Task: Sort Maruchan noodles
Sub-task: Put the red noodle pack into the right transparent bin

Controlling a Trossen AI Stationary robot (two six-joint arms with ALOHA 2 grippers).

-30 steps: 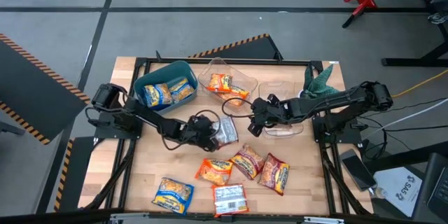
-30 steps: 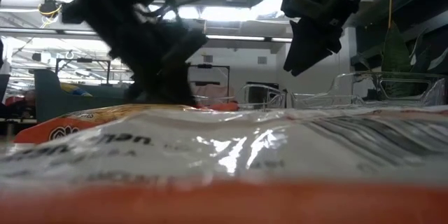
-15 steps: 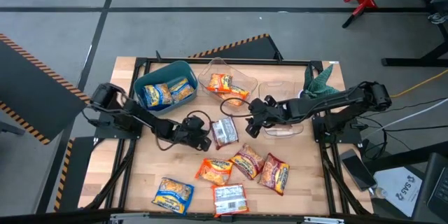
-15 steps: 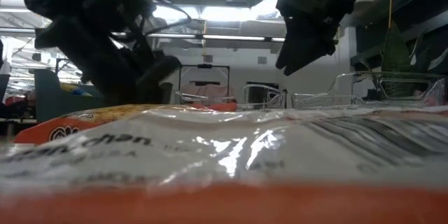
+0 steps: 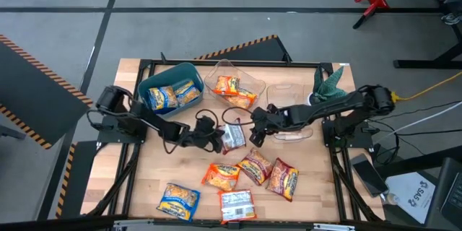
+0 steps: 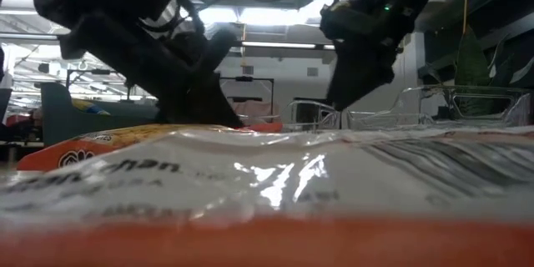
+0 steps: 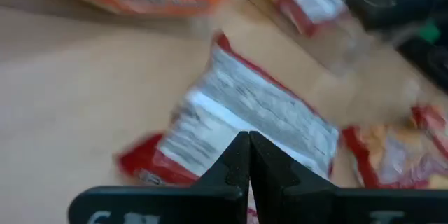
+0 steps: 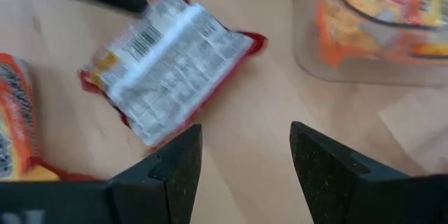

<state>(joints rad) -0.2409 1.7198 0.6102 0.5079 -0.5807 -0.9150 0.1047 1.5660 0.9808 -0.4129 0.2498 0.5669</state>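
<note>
Your red-white packet (image 5: 232,136) lies flat between both grippers: left gripper (image 5: 215,143) closed and empty, right gripper (image 5: 253,134) spread open.

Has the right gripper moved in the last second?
Yes. In the high view the right gripper has slid left from the clear tray toward the red-and-silver packet.

High view: straight down from above, taking in the whole table (image 5: 144,166), both arms and the floor around.
Low view: table height, level into the room; a packet (image 6: 267,183) fills the lower frame, very near.
Left wrist view: close, down onto the silvery packet (image 7: 245,122).
Right wrist view: close, sharing that silvery packet (image 8: 164,59) at upper left.
</note>
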